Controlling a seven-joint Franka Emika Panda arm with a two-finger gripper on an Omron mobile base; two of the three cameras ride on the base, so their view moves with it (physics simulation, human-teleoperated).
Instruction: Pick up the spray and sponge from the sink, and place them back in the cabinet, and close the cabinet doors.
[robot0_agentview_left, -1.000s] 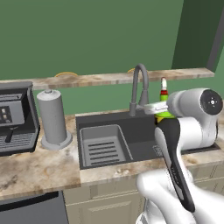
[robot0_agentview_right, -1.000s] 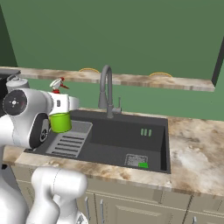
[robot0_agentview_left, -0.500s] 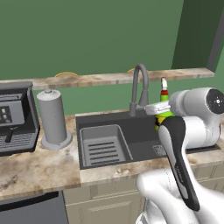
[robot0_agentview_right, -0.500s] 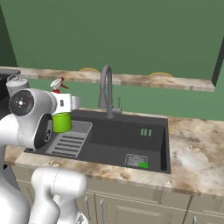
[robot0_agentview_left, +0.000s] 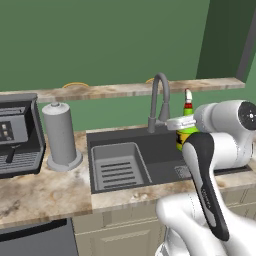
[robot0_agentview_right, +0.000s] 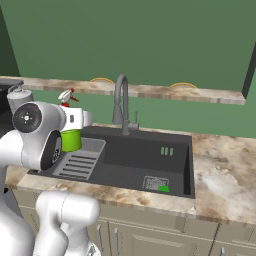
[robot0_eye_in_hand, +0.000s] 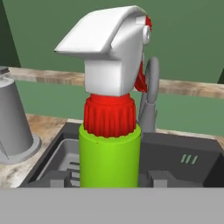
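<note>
My gripper (robot0_eye_in_hand: 109, 180) is shut on the spray (robot0_eye_in_hand: 109, 153), a lime-green bottle with a red collar and a white-and-red trigger nozzle, held upright. In the base views the spray (robot0_agentview_left: 186, 134) (robot0_agentview_right: 71, 140) hangs above the sink (robot0_agentview_left: 162, 150) (robot0_agentview_right: 135, 152), with the gripper (robot0_agentview_left: 179, 123) (robot0_agentview_right: 80, 120) at its neck. It sits over the left part of the basin, near the ribbed tray (robot0_agentview_right: 80, 161). The sponge (robot0_agentview_right: 163, 188) lies flat at the sink's front right. The cabinet and the cabinet doors are in view below the counter.
A tall curved faucet (robot0_agentview_left: 159, 100) (robot0_agentview_right: 121, 102) stands behind the basin, close to the bottle. A paper towel roll (robot0_agentview_left: 60, 132) and a black coffee machine (robot0_agentview_left: 17, 135) sit on the counter to the left. A marble ledge (robot0_agentview_right: 200, 95) runs along the green wall.
The spray stays in the grip at nearly the same spot. The arm's big joint beside it has drifted slightly to the right in the left base view.
</note>
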